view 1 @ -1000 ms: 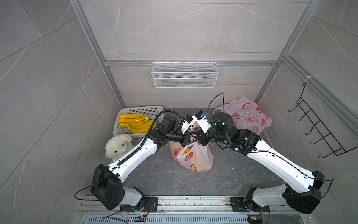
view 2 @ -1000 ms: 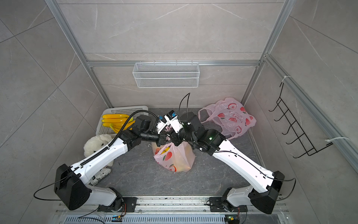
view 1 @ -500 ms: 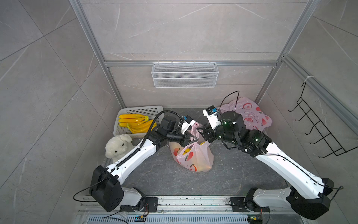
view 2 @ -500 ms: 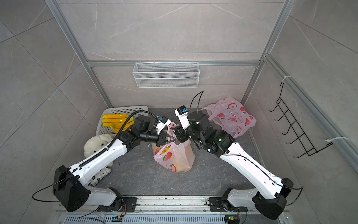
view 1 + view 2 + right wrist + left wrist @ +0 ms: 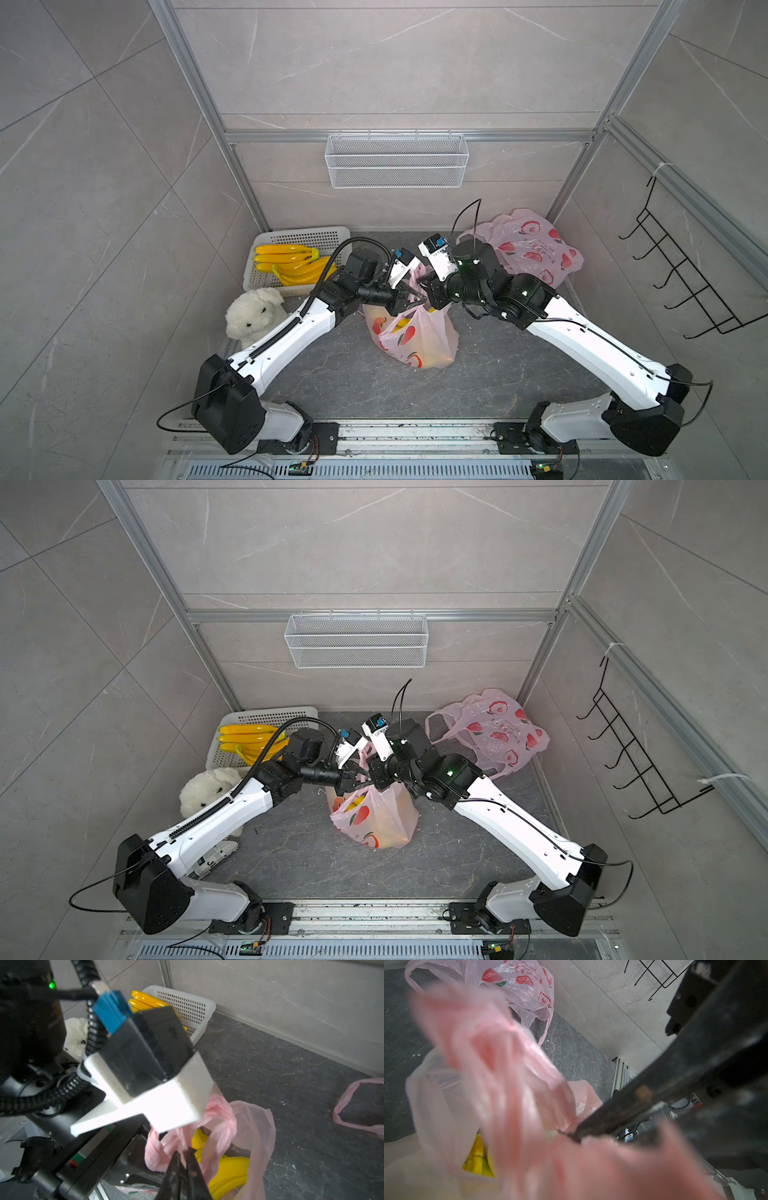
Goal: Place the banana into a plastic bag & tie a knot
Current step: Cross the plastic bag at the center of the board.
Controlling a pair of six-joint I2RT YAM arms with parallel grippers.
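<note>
Our left hand (image 5: 417, 300) is pressed together, pinching a twisted pink handle (image 5: 512, 1076) of the plastic bag (image 5: 415, 338). Our right hand (image 5: 183, 1164), also pressed together, pinches the pink film just beside it. The two tips nearly meet above the bag's mouth. The banana (image 5: 228, 1167) lies inside the bag, which stands on the desk (image 5: 353, 374). From the bag we see a basket (image 5: 299, 240) of spare bananas (image 5: 291, 264) at 10 o'clock, a plush toy (image 5: 249, 309) at 9 and a second bag (image 5: 528, 249) at 2.
</note>
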